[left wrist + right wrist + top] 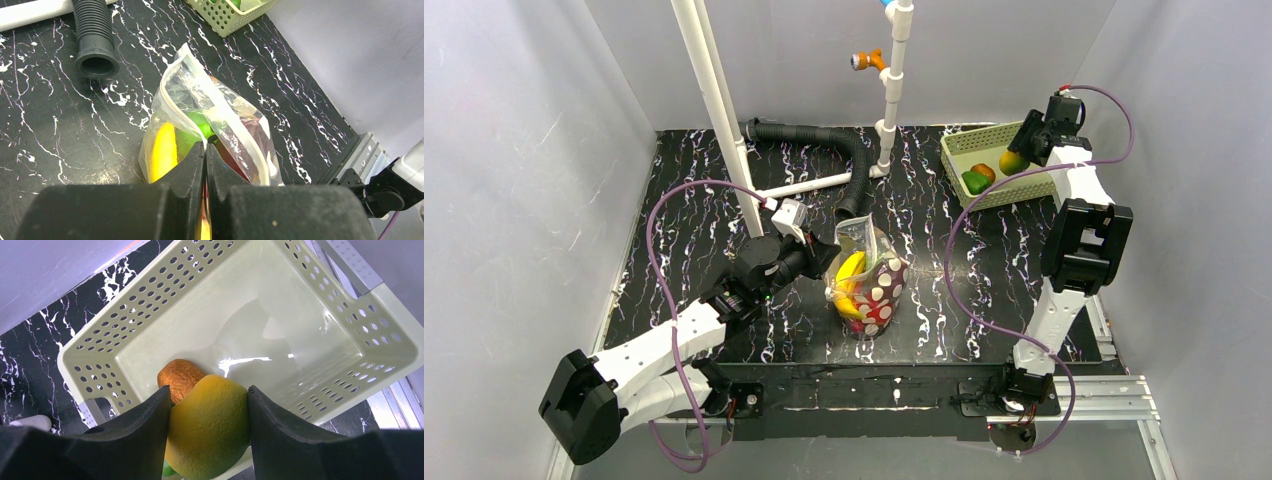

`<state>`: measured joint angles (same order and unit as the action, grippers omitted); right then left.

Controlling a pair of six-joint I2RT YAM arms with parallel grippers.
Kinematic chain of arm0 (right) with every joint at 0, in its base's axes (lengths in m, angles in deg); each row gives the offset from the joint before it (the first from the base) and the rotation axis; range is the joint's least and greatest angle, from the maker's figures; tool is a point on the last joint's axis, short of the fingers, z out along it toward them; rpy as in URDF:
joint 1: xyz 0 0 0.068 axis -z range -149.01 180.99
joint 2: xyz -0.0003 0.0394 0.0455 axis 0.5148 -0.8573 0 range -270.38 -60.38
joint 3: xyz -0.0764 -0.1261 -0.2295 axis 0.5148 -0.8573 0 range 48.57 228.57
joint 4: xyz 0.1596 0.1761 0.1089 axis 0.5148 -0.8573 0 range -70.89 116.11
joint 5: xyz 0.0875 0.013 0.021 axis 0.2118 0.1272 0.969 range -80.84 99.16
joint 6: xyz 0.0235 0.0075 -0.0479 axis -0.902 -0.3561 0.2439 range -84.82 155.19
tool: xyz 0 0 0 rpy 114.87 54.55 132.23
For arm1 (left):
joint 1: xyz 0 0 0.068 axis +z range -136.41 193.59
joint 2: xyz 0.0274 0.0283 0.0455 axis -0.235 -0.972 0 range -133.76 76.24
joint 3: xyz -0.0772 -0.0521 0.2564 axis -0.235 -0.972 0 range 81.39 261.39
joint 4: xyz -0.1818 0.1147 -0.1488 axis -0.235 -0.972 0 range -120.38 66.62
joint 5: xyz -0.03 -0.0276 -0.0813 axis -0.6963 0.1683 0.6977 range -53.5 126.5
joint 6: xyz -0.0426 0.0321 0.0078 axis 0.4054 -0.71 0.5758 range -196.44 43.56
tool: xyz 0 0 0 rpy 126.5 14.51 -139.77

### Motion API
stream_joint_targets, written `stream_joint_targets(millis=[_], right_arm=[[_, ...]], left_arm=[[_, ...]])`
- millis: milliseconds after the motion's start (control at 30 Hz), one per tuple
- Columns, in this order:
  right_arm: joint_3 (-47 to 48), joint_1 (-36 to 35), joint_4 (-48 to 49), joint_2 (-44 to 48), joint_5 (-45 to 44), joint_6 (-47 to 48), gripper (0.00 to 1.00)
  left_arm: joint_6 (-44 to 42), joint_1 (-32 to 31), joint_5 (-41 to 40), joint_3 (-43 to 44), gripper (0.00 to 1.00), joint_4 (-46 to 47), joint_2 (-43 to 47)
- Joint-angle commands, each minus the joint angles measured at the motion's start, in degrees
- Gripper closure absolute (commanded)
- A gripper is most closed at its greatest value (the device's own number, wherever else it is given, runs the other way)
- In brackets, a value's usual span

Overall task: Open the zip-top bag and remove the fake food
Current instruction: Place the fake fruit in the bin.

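The zip-top bag (872,282) stands in the middle of the black marbled table with its mouth open. Inside it show a yellow banana (164,150), a green ball (201,124) and red fake food (235,161). My left gripper (820,262) is shut on the bag's near rim, fingertips pinched together (206,149). At the back right, my right gripper (207,389) is holding a yellow-green mango (210,430) just above the pale green basket (150,305). In that basket lie an orange-brown piece (179,377) and a green pepper (974,183).
A black corrugated hose (844,150) lies behind the bag, its open end (96,62) facing it. A white pipe frame (724,110) with an orange nozzle (867,60) stands at the back. Grey walls close in three sides.
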<state>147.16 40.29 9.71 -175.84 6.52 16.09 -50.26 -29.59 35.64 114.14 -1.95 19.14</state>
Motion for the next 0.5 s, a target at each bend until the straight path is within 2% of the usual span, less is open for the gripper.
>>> stream_joint_targets(millis=[0, 167, 467], right_arm=[[1.2, 0.0, 1.6, -0.4, -0.6, 0.7, 0.41], [0.8, 0.0, 1.6, -0.3, -0.7, 0.7, 0.35], [-0.5, 0.0, 1.8, 0.8, 0.1, 0.3, 0.33]], left_arm=[[-0.3, 0.3, 0.4, 1.7, 1.0, 0.4, 1.5], [-0.3, 0.3, 0.5, 1.7, 1.0, 0.4, 1.5], [-0.2, 0.3, 0.5, 1.5, 1.0, 0.3, 2.1]])
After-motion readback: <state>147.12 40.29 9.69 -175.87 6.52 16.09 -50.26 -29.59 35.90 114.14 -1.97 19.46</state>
